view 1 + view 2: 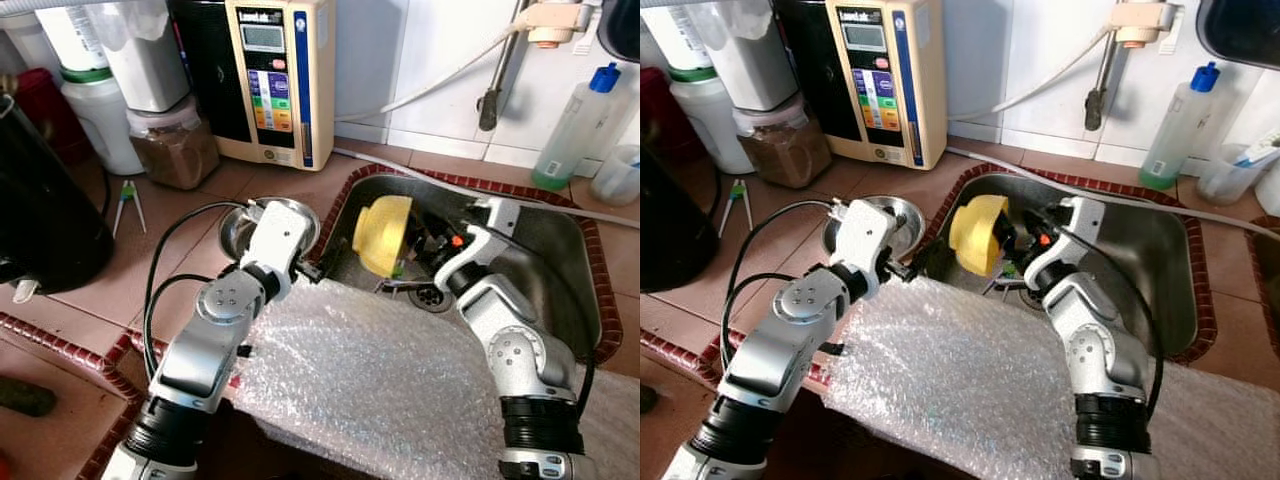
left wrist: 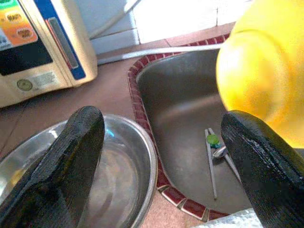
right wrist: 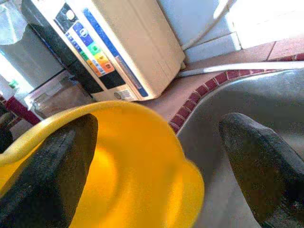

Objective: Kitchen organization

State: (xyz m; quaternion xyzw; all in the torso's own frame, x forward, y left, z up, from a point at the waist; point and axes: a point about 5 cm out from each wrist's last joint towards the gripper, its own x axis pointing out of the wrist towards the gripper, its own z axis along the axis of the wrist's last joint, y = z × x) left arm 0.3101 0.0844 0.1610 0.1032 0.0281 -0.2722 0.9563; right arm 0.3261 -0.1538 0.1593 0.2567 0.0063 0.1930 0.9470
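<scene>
Bubble wrap [image 1: 370, 385] lies nearest, draped over the front edge of the tiled surface [image 1: 175, 225] and the sink [image 1: 560, 250] rim, both silver arms reaching over it. Right gripper [image 1: 425, 250] is up above the sink with a yellow bowl [image 1: 385, 233] tipped on its side, one of its fingers [image 3: 52, 171] inside the bowl and the other outside, holding it up in the air by its wall. Left gripper [image 2: 161, 166] hovers at the sink's left edge, fingers wide apart and holding nothing, just above a steel bowl [image 1: 250, 225] sitting on the surface. Chopsticks and a spoon [image 2: 213, 152] lie on the sink bottom near the drain. Risk: grip on the thin rim is loose, so the yellow bowl could slip and drop back onto the utensils; the left fingers are close enough to knock the steel bowl; either arm could drag the bubble wrap into the sink
</scene>
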